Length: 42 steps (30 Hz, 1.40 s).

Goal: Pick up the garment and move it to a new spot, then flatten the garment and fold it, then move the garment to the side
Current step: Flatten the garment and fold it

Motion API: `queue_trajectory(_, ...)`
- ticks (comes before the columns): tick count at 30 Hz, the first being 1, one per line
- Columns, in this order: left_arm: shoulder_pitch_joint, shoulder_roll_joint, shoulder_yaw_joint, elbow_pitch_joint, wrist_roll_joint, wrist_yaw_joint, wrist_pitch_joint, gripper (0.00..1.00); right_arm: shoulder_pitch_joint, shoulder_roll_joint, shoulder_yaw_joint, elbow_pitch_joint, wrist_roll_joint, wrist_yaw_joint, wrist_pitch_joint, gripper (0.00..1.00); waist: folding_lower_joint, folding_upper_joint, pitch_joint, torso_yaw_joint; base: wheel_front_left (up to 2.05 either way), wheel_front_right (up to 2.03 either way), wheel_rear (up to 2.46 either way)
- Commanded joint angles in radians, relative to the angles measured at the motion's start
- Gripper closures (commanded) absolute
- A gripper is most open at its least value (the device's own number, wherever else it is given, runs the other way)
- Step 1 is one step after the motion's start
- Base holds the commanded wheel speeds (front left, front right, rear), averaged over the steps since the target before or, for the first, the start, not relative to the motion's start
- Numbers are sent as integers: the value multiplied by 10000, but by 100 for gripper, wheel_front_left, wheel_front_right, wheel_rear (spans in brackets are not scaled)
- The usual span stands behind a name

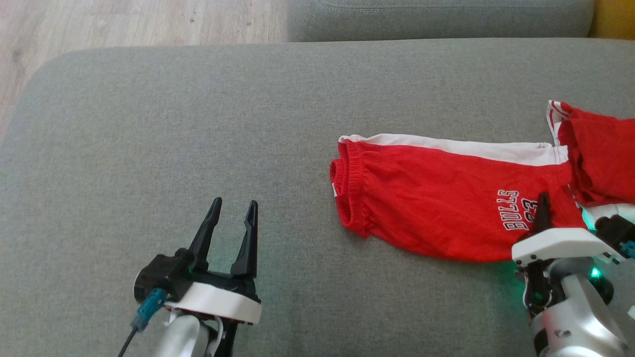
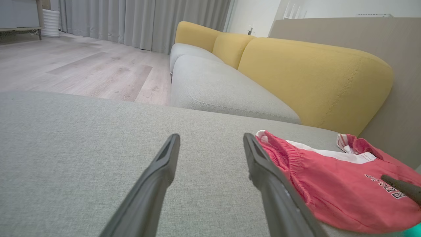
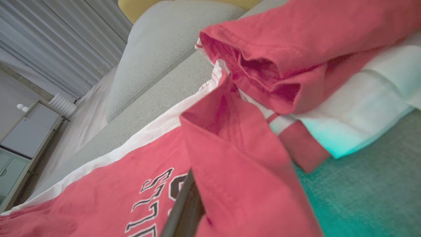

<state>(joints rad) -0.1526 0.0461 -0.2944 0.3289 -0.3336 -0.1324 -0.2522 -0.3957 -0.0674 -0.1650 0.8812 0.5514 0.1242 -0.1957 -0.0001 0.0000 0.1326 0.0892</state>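
One red garment (image 1: 436,198), white-striped, marked BULLS; right gripper (image 1: 543,204) pinches it, left gripper (image 1: 233,210) spread wide; right wrist view shows the lifted fold (image 3: 236,158).

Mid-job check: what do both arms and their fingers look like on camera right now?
Both grippers have long black tapered fingers on white collars above silvery forearms. The left gripper carries a teal connector with a dark cable; the right gripper shows green lights.

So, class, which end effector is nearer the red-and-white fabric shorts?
Right. The right end effector is shut on the red-and-white fabric shorts beside their lettering; the left end effector stands open over the grey fabric cushion, apart from the waistband end.
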Motion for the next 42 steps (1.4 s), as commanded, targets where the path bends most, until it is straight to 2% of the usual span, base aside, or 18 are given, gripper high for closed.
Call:
queue_trajectory(1, -157, 41, 236, -263, 54, 17, -95, 0, -278, 124, 312, -418, -54, 65, -158, 100, 1, 0, -1, 0, 0, 0, 0)
queue_trajectory(8, -168, 53, 102, -195, 73, 17, -95, 0, -538, 164, 794, -540, 16, 65, -275, 100, 1, 0, -37, 92, 0, 0, 0)
queue_trajectory(16, -121, 103, 128, -98, 62, 17, -95, 0, -587, 169, 2431, -982, 1219, 65, -447, 100, 1, 0, -337, 438, 0, 0, 0)
queue_trajectory(17, -86, 100, 111, -87, 52, 17, -95, 0, -537, 170, 2991, -1137, 1522, 65, -479, 100, 1, 0, -409, 547, 0, 0, 0)
queue_trajectory(20, 1, 93, 96, -82, 24, 17, -95, 0, -465, 170, 3684, -1322, 1872, 65, -532, 100, 1, 0, -512, 691, 0, 0, 0)
queue_trajectory(36, 364, 73, -4, 80, -31, 17, -95, 0, -369, 171, 6329, -1727, 2753, 65, -646, 100, 1, 0, -893, 1169, 0, 0, 0)
queue_trajectory(42, 387, 86, -31, 94, -29, 17, -95, 0, -376, 171, 7119, -1482, 2775, 65, -654, 100, 1, 0, -952, 1274, 0, 0, 0)
